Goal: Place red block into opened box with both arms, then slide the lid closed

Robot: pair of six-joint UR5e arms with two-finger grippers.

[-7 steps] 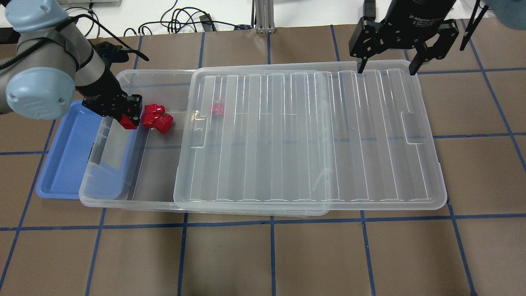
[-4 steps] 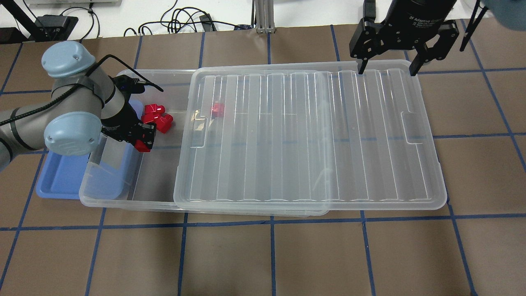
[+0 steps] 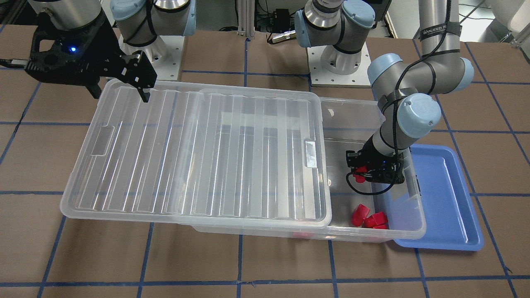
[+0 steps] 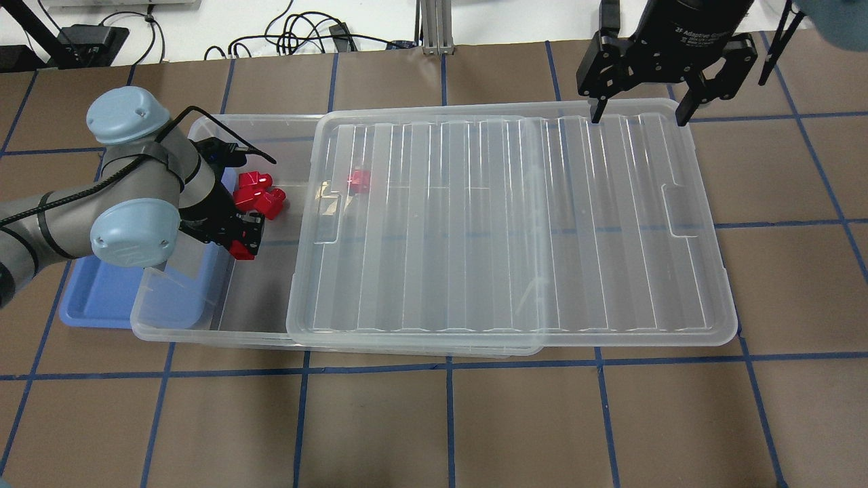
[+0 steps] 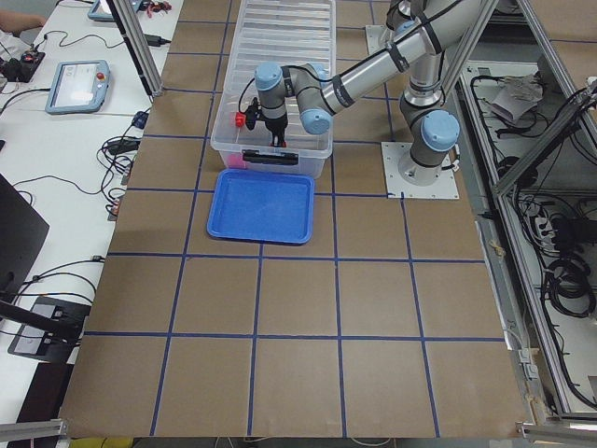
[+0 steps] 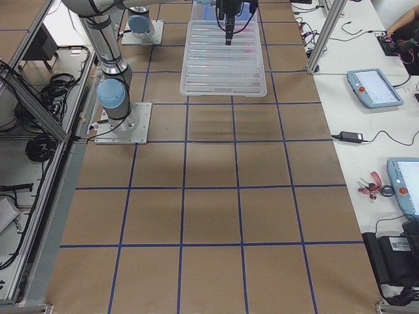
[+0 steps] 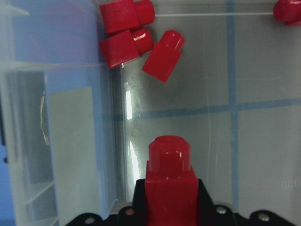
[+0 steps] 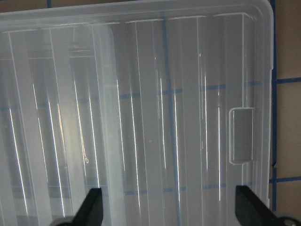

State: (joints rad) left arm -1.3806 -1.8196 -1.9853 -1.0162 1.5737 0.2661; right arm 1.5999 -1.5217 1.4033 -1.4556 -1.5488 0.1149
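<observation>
L end effector [image 4: 244,238] clenched on the red block [image 7: 169,181], stub pointing away from the wrist, hanging over the uncovered L end of the box [image 4: 169,332], above its floor. 3 more red pcs [image 4: 261,196] lie close by at the far wall; a 4th [image 4: 358,180] is under the lid [image 4: 515,224]. Lid covers the rest of the box and overhangs its R end. R end effector [image 4: 636,112] released, fingers wide apart over the lid's far edge. Box's L end overlaps the blue tray [image 4: 102,291] on the tabletop [image 4: 434,420].
</observation>
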